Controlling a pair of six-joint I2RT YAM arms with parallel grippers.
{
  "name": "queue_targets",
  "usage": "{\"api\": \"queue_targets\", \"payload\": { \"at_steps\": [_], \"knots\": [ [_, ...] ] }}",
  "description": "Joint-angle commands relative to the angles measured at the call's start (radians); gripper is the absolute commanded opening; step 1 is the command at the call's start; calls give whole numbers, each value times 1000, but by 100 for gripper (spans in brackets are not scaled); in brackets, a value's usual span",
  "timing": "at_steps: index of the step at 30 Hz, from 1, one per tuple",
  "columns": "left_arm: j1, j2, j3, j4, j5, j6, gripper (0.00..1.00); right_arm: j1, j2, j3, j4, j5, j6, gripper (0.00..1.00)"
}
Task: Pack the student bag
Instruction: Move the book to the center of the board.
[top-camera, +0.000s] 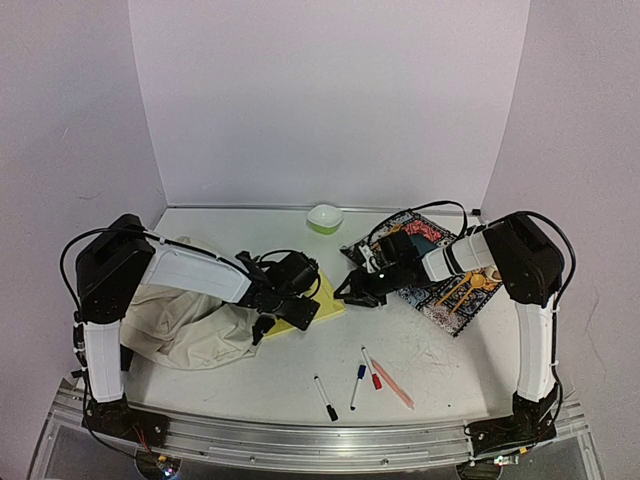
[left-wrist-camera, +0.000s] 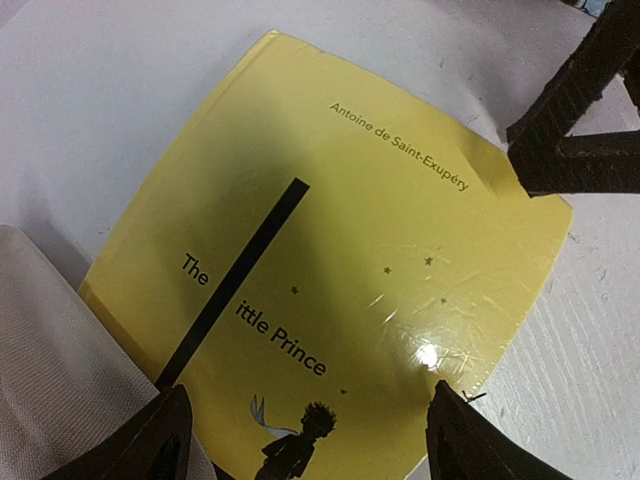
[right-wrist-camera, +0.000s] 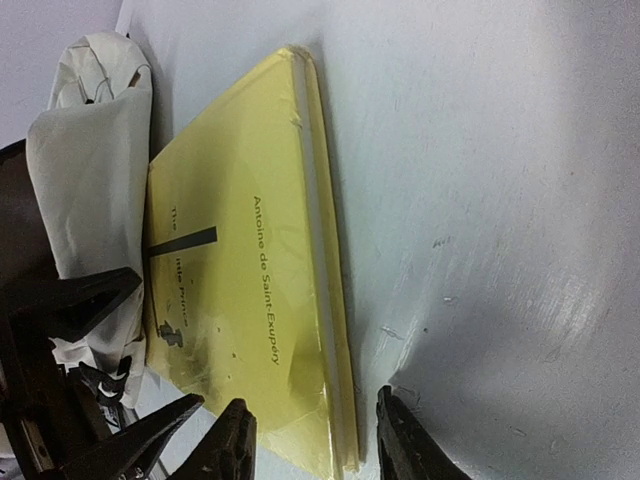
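You can read the yellow book (left-wrist-camera: 350, 250) plainly in the left wrist view: "Antoine de Saint-Exupéry" in thin dark letters near its top edge, then "The" and "ittle Prince", with a long black bar standing where the L would be. Above and to the right of the title are a few small stars, and below it a dark little figure with a pale scarf. The cover is glossy, throws a white glare and is wrinkled towards one corner; its corners are rounded.

Your left gripper (left-wrist-camera: 312, 430) hangs over the book with its jaws set wide apart, gripping nothing. Your right gripper (right-wrist-camera: 318, 440) has its jaws apart too, one on each side of the book's edge; the table-side finger (right-wrist-camera: 400, 445) stands clear of it.

In the top view the student bag (top-camera: 190, 325) lies at 9 o'clock from the book, touching it: soft, crumpled cream cloth with a fine weave, slumped under the left arm.

At 12 o'clock from the book sits a small round bowl (top-camera: 325, 217), white and green. At 3 o'clock lies a flat notebook (top-camera: 450, 290) with a busy black, red and orange pattern. At 5 o'clock on the white table (top-camera: 440, 370) lie a black marker (top-camera: 325, 397), a blue marker (top-camera: 357, 385), a red marker (top-camera: 371, 372) and a slim pink stick (top-camera: 392, 385).
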Motion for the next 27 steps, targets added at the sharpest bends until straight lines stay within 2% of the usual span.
{"api": "queue_targets", "payload": {
  "at_steps": [1, 9, 23, 27],
  "knots": [
    [11, 20, -13, 17, 87, -58, 82, -6, 16, 38, -28, -65, -11, 42],
    [22, 42, -35, 67, 170, -102, 81, -5, 27, 52, 33, -190, 19, 41],
    [48, -43, -78, 108, 219, -154, 82, -6, 3, 54, 94, -260, 58, 35],
    [48, -72, -87, 120, 220, -124, 83, -6, -6, 59, 126, -278, 88, 32]
  ]
}}
